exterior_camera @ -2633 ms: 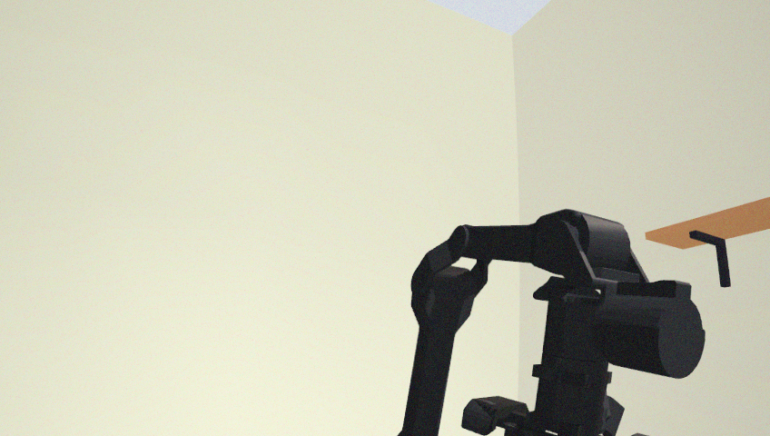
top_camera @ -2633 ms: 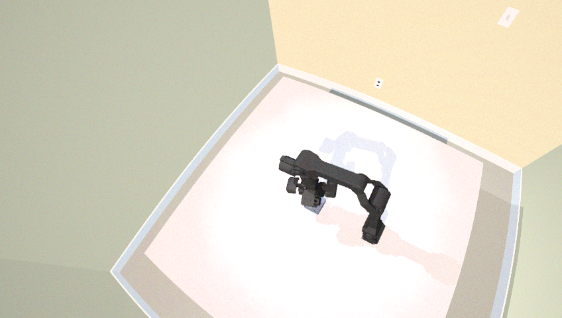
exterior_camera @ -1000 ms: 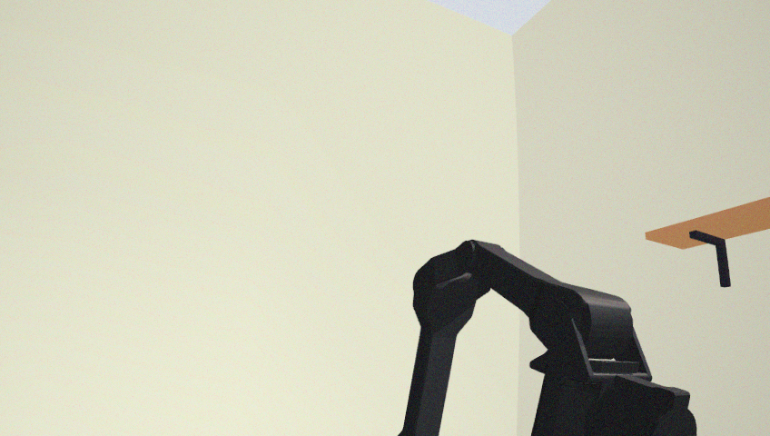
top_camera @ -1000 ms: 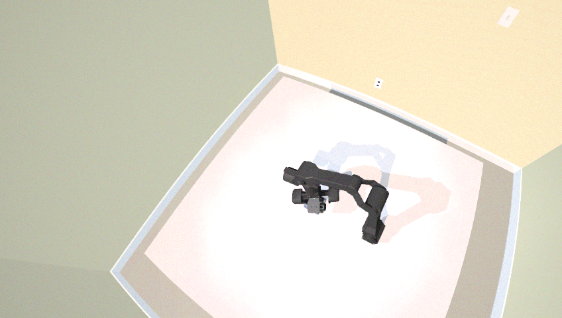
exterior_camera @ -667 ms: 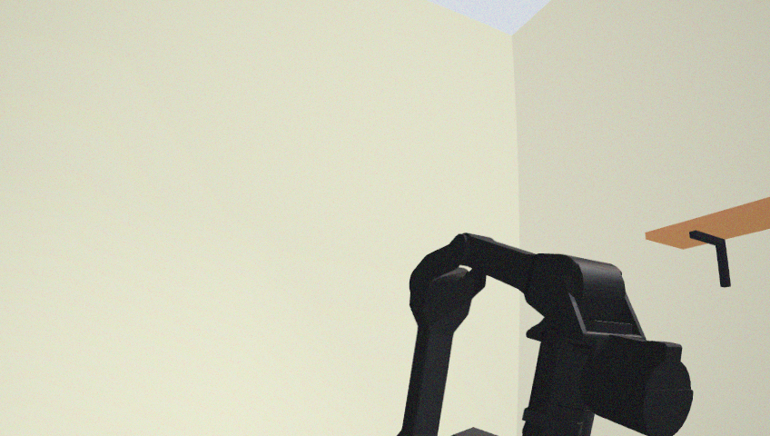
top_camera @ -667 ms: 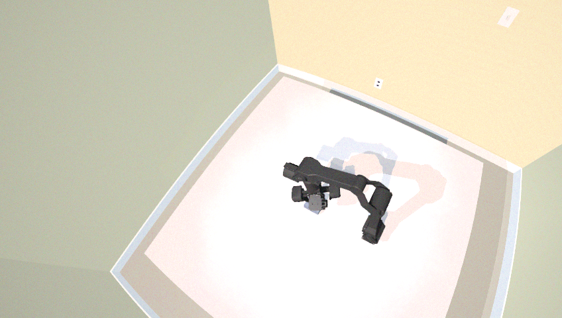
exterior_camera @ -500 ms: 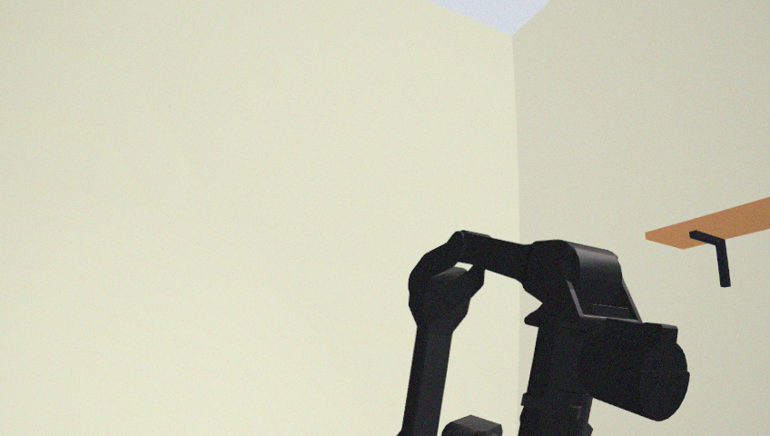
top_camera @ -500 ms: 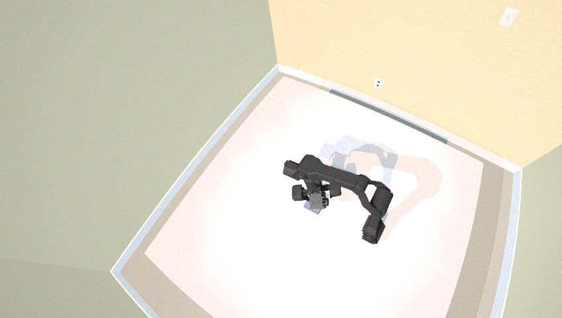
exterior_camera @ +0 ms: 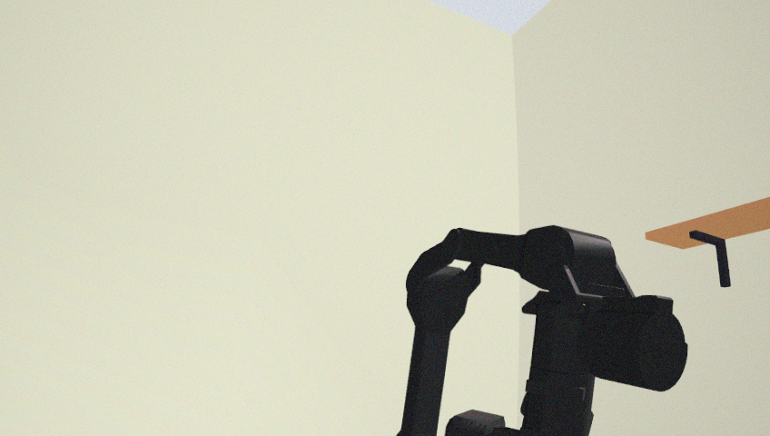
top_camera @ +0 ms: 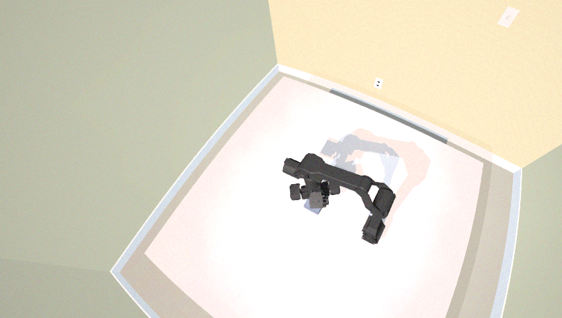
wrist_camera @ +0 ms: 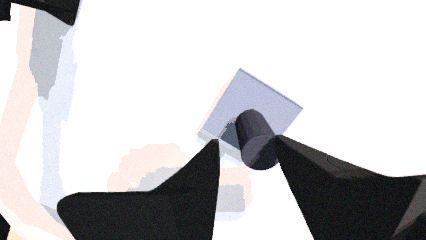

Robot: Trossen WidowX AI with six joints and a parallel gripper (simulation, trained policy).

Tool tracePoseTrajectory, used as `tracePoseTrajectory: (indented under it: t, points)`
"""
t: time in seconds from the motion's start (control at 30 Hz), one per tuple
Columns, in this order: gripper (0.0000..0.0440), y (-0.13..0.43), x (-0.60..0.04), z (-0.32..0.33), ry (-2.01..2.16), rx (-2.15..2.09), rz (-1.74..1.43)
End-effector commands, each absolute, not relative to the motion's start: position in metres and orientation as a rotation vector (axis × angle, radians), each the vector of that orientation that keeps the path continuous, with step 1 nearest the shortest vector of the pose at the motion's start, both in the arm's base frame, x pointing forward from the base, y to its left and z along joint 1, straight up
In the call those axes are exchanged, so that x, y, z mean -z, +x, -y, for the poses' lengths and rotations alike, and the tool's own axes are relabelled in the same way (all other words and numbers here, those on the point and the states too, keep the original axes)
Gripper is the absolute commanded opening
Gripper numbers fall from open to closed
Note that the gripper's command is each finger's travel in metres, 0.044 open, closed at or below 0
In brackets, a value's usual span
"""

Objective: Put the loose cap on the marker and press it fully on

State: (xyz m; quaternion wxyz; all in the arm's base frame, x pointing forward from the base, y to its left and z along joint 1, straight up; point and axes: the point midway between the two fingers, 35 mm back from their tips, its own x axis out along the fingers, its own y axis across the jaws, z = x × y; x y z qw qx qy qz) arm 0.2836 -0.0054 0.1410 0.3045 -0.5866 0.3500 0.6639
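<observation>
Walls [top_camera: 138, 118] [exterior_camera: 242, 189] rise beyond the fingers; a pale surface [top_camera: 244, 240] [wrist_camera: 350, 65] spreads beneath and around them, with shadows on it; the black arm [top_camera: 338, 173] [exterior_camera: 491, 249] bends over above them, leading down to the gripper [top_camera: 315, 200] [wrist_camera: 248, 138]; an orange-brown shelf [exterior_camera: 718, 222] with a dark bracket [exterior_camera: 722, 262] is on a wall well apart from them. The fingers stand partway open, with a clear gap on the left of the wrist view between one fingertip and the dark cylinder; they grip nothing. The blue-grey holder block [top_camera: 312, 211] [wrist_camera: 255, 97] lies just beyond the fingertips; the dark cylinder [wrist_camera: 260, 150] stands over it, its near end between the fingertips and right beside the right-hand one in that view, though I cannot tell whether they touch; whether it is the cap seated on the marker, or how far down it sits, I cannot tell.
</observation>
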Motion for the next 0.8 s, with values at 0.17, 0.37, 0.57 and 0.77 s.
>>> tracePoseTrajectory:
  t: [0.17,0.37,0.57,0.77]
  points:
    - [0.0138,0.282,-0.128,0.003,-1.573,-1.772,-0.894]
    - [0.0116,0.283,-0.122,0.004,-1.588,-1.773,-0.898]
    - [0.0097,0.283,-0.117,0.005,-1.597,-1.778,-0.904]
    - [0.0096,0.278,-0.120,0.002,-1.594,-1.785,-0.875]
